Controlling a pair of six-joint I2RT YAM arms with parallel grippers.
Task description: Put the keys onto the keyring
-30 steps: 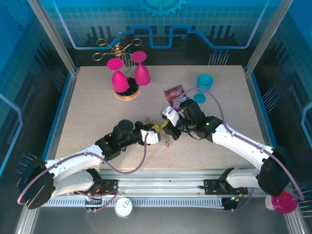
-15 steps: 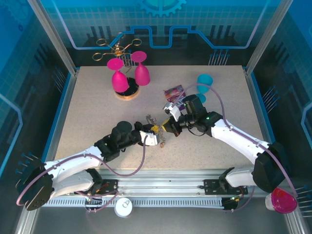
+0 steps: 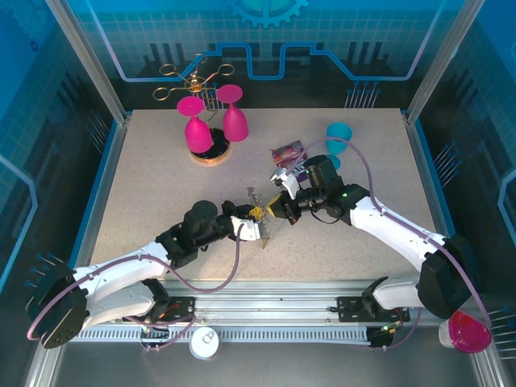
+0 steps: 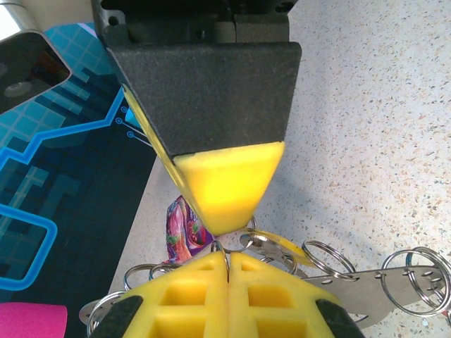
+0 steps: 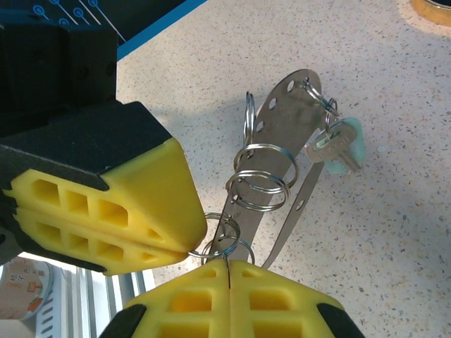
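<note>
Broadly, the speckled beige table [image 3: 153, 193] carries two upturned pink plastic goblets [image 3: 199, 131] on a round wooden base [image 3: 211, 156] at the back left. A teal plastic goblet [image 3: 339, 135] stands at the back right, and a purple candy packet [image 3: 287, 151] lies just beside the right arm's wrist. Near the table's middle the two pincers meet tip to tip. The left gripper [image 4: 227, 256] has its yellow pads pressed together, a thin wire ring nipped at the seam. The right gripper [image 5: 229, 265] is closed the same way, pinching a ring of the same bunch. That bunch is the keyring [image 5: 282, 134], a perforated silver metal strip strung with several split rings. It reaches away from the joined tips over the table; whether it clears the surface I cannot tell. At the strip's far end a small silver key with a pale green head [image 5: 337, 151] sits on a ring.
</note>
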